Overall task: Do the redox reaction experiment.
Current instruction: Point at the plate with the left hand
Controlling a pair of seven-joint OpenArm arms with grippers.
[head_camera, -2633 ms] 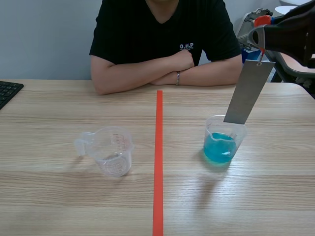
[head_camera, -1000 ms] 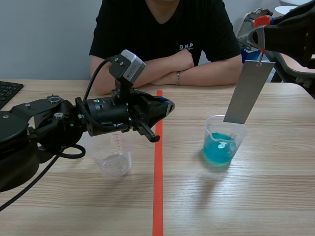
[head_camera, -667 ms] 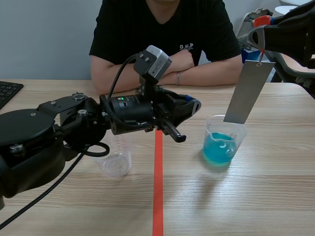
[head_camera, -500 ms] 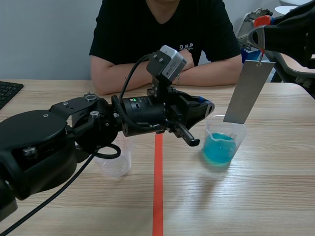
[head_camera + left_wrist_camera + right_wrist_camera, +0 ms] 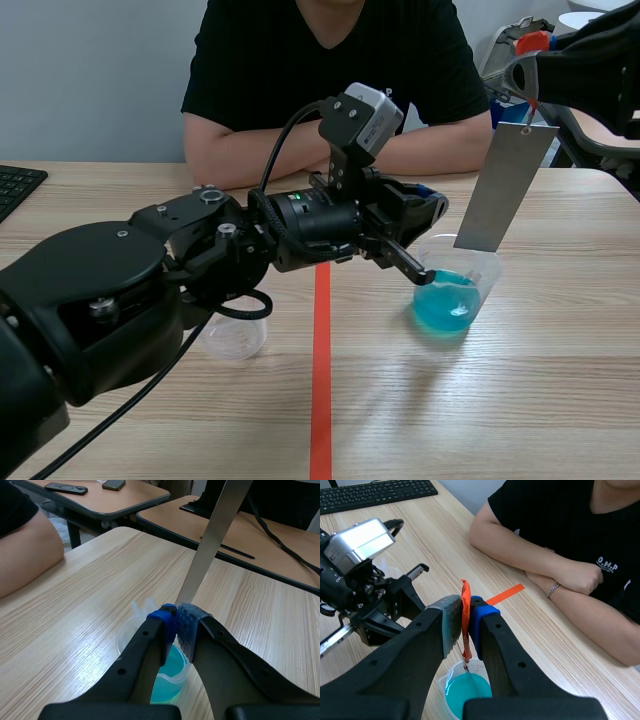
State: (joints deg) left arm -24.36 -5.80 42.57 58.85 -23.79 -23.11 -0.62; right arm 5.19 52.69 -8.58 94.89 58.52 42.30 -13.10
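Observation:
A clear beaker (image 5: 447,295) of blue liquid stands right of the tape line. Over it hangs a grey metal strip (image 5: 505,190) from an orange tag (image 5: 465,617). My right gripper (image 5: 527,78) is raised and shut on that tag. The strip's lower end is at the height of the beaker's far rim. My left gripper (image 5: 425,238) reaches across the middle and hovers at the beaker's near rim, shut with nothing between its pads (image 5: 189,627). In the left wrist view the strip (image 5: 215,535) rises just ahead of them, with the beaker (image 5: 129,636) below. An empty measuring cup (image 5: 232,338) is mostly hidden behind the left arm.
A person (image 5: 330,90) sits across the table with folded forearms resting on its far edge. A black keyboard (image 5: 15,185) lies at the far left. The red tape line (image 5: 321,400) runs down the middle. Other desks stand beyond the table's right end.
My left arm came in from the left, passed over the empty cup and moved right up to the blue beaker. The right gripper and the strip stayed where they were.

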